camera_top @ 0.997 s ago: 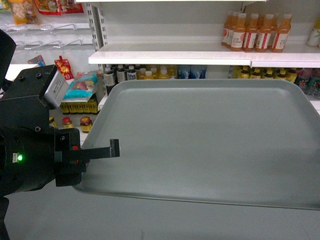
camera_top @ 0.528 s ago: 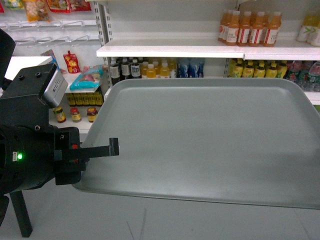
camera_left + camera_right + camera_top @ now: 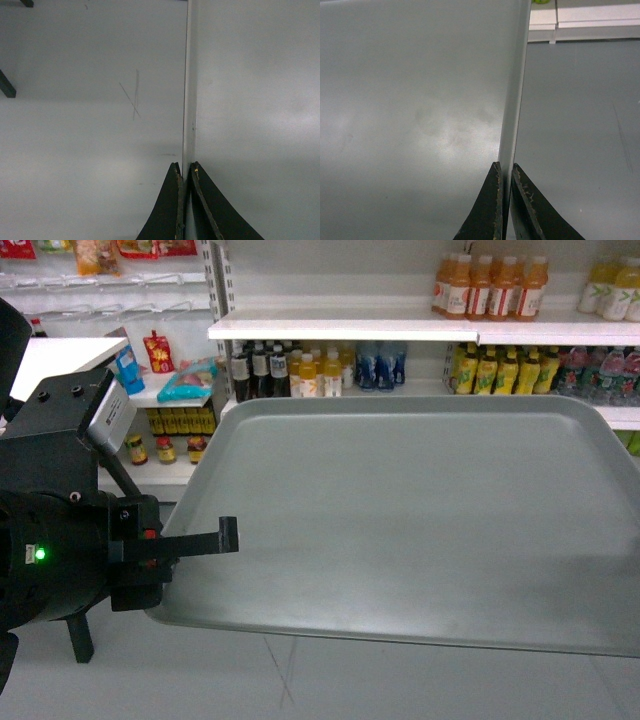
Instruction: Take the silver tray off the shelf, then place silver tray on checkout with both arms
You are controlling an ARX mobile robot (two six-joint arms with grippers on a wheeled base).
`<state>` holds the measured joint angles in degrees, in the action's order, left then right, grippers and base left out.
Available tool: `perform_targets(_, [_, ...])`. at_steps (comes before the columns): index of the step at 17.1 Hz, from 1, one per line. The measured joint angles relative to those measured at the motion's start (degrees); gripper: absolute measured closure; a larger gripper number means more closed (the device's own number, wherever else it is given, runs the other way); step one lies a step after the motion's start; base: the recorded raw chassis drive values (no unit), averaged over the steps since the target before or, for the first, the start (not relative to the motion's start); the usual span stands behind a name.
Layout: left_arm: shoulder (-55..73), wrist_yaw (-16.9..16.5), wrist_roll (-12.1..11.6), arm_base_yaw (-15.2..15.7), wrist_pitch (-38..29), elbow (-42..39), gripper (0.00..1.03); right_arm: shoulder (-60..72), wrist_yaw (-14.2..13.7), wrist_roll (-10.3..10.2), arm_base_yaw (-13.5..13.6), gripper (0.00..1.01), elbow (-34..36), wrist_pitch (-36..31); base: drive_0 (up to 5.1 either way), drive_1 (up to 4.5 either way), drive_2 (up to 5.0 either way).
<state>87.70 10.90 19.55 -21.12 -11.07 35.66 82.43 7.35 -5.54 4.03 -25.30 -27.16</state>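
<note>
Tray first: the silver tray [image 3: 400, 520] hangs in the air in front of the robot, roughly level, clear of the shelf [image 3: 340, 328] and well away from it, with bare floor [image 3: 300, 680] showing under its near edge. The checkout counter shows at the left edge of the head view, so by my reading the lift-off is done and the carry across is what remains. The left gripper [image 3: 184, 172] is clamped on the tray's left rim, its two dark fingers [image 3: 167, 210] pinching the thin edge between them; the head view shows the same arm's black housing at that rim with one finger lying over the tray surface. The right gripper [image 3: 504, 172] is out of the head view, but its wrist camera shows it clenched on the opposite rim in the same way. Both holds are narrow pinches at the very lip of a wide, flat sheet, and that is the risk: if the two arms drift apart, close in, or stop travelling at the same height, the rim could slide out of one pinch and the tray would swing down. Behind it, drink bottles [image 3: 490, 285] line the shelving.
</note>
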Motion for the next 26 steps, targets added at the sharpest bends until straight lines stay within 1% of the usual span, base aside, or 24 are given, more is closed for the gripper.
perform_targets(4, [-0.1,0.0,0.0,0.0,0.2,0.0,1.0,0.0,0.0,0.0,0.0,0.98,0.0,0.2,-0.1,-4.42,4.2])
perform_targets(6, [-0.3,0.0,0.0,0.0,-0.1,-0.2,1.0,-0.1,0.0,0.0,0.0,0.98,0.2,0.0,0.0,0.0,0.0])
perform_targets(16, [-0.3,0.0,0.0,-0.1,0.0,-0.2,1.0,-0.1,0.2,0.0,-0.3,0.98,0.2,0.1,-4.7,3.56,1.3])
perform_targets(26, [-0.3,0.0,0.0,0.0,0.0,-0.2,1.0,-0.1,0.2,0.0,-0.3,0.98,0.2,0.1,-5.1,2.36,2.4])
